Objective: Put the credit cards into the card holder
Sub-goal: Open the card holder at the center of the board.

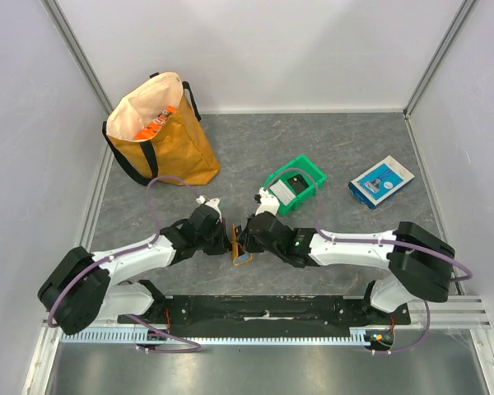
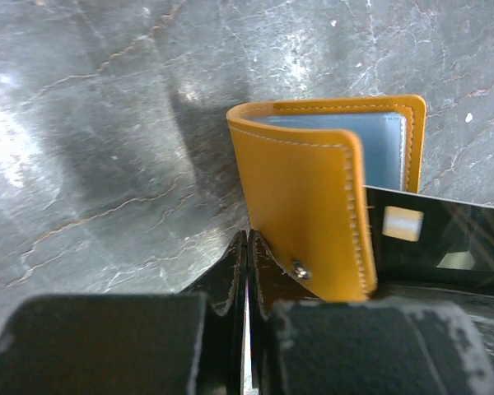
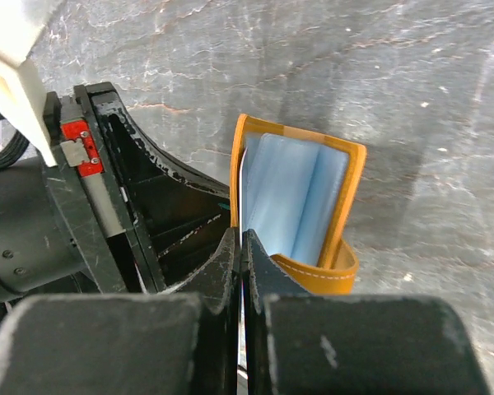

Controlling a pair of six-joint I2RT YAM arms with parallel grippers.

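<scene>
Card holder [image 2: 305, 206] in closed left fingers [image 2: 225, 281], black card [image 2: 445, 239] in closed right fingers [image 3: 221, 276] alongside.

I saw the card holder [image 2: 313, 206] as smooth orange leather-like material with pale stitching, 1 small shiny metal stud and a glossy blue-grey lining. The black card [image 2: 445, 247] just right of it was glossy plastic and threw reflections. The table [image 2: 99, 123] looked like dark veined stone with a dull sheen. The left gripper [image 2: 246, 244] had matt black fingers [image 2: 225, 278], scuffed pale at the edges.
</scene>
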